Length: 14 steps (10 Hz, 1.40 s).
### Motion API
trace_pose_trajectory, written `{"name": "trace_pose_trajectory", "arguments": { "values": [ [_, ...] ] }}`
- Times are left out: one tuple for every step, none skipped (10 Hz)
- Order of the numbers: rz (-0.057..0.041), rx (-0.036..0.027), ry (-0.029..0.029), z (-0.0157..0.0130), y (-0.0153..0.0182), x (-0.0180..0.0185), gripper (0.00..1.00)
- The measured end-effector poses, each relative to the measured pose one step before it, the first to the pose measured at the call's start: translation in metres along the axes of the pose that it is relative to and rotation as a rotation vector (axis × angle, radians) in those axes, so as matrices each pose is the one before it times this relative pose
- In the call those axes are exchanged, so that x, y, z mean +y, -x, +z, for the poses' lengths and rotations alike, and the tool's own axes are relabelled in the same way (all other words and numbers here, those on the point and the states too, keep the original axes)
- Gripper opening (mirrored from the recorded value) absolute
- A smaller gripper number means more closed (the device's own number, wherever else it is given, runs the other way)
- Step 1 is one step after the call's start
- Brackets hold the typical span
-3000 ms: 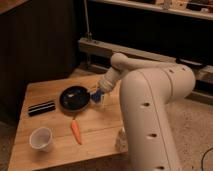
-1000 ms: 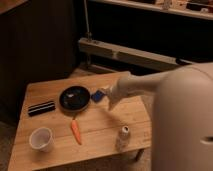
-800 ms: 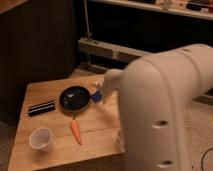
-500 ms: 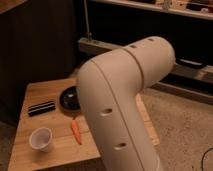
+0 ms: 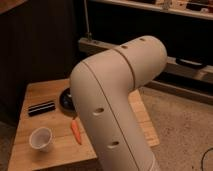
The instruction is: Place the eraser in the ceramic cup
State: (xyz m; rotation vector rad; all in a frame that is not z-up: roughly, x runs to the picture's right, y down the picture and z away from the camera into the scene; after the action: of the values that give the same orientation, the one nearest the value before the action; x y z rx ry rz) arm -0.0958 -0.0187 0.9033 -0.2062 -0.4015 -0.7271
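Note:
The eraser (image 5: 41, 107), a narrow black block with pale stripes, lies flat near the left edge of the wooden table (image 5: 22, 152). The white ceramic cup (image 5: 41, 138) stands upright in front of it, closer to the table's near edge, with nothing in it. My gripper is hidden behind my own large pale arm (image 5: 112, 105), which fills the middle of the camera view. Nothing touches the eraser or the cup.
A dark round pan (image 5: 65, 98) peeks out from behind the arm, just right of the eraser. An orange carrot (image 5: 76, 131) lies right of the cup. Dark cabinets and a metal shelf frame (image 5: 95, 44) stand behind the table.
My arm has swung across the view and come nearer the camera, now covering the pan's right side and the table's right half. Eraser, cup and carrot have not moved.

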Motion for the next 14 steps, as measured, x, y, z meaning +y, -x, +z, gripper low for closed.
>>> {"name": "trace_pose_trajectory", "arguments": {
  "values": [
    [-0.00519,-0.01308,-0.00509,0.00001,0.00095,-0.00131,0.80],
    [-0.02312,-0.01575,-0.01515,-0.00211,0.00298,-0.00564,0.80],
    [-0.01749,-0.00568,-0.01496,-0.00504,0.00204,-0.00656,0.80],
    [-0.02859,-0.00824,-0.02137,-0.00960,0.00555,-0.01176,0.80],
    [-0.02864,-0.00205,-0.02442,-0.01801,0.00222,-0.01471,0.80],
    [-0.02363,0.00262,-0.01402,-0.01539,-0.00018,-0.01066,0.80],
    [-0.03046,0.00028,-0.01757,-0.01920,0.00173,-0.01521,0.80],
    [-0.03088,-0.00143,-0.01624,-0.01532,0.00270,-0.01395,0.80],
    [-0.05657,-0.00920,-0.02800,-0.01923,0.00651,-0.02268,0.80],
    [-0.04742,-0.01512,-0.02647,-0.01026,0.00691,-0.01907,0.80],
    [-0.04971,-0.01842,-0.02928,-0.00694,0.01127,-0.01951,0.80],
    [-0.04937,-0.01523,-0.02655,-0.00540,0.01503,-0.01834,0.80],
    [-0.04581,-0.00956,-0.02278,-0.00472,0.01544,-0.01739,0.80],
    [-0.04653,-0.00737,-0.02032,-0.00496,0.01631,-0.01855,0.80]
  ]
}}
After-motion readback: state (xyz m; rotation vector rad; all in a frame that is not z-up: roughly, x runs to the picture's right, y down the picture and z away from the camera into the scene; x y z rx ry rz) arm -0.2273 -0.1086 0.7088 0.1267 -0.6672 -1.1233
